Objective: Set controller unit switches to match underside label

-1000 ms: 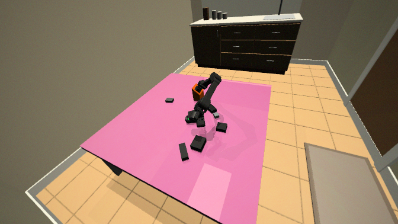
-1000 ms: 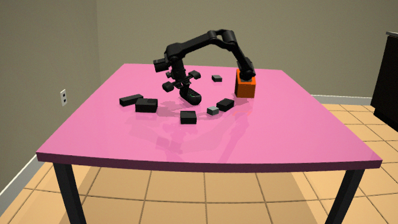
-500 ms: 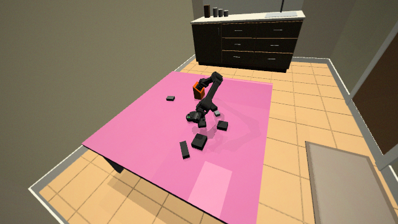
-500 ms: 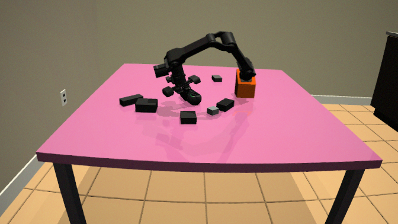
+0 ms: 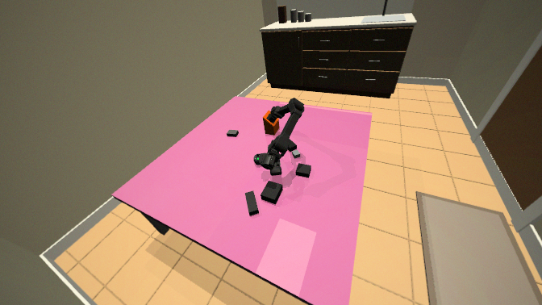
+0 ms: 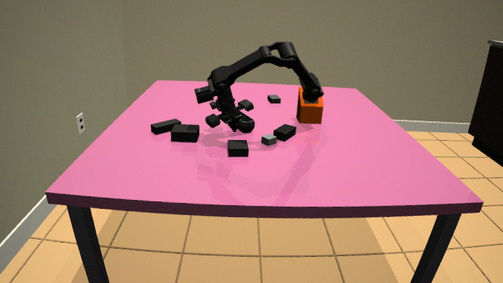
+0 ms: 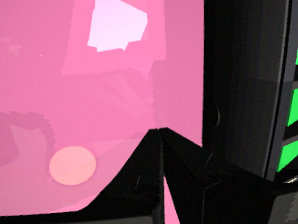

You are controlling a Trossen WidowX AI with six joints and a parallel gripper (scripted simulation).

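The dark grey controller unit [image 5: 256,159] [image 6: 246,124] [image 7: 245,90] is on the pink bench [image 5: 193,168] [image 6: 337,178], mostly behind the hand in the top and exterior views. The wrist view shows its side wall large at the right. Three green switch ends are partly visible at that view's right edge; the remaining switches and the underside label are hidden. My gripper [image 6: 235,129] [image 7: 158,137] is shut and empty, its fingertips together. They point down beside the unit's long side in the wrist view. Whether they touch it cannot be told.
A black box [image 5: 272,192] [image 6: 185,134] and a long black block [image 5: 252,203] [image 6: 165,126] lie to one side. Another black box [image 5: 303,170] [image 6: 238,148], a small grey block [image 5: 296,154] [image 6: 269,140] and a dark block [image 6: 284,132] lie nearby. An orange holder [image 5: 271,127] [image 6: 310,114] stands by the arm's base.
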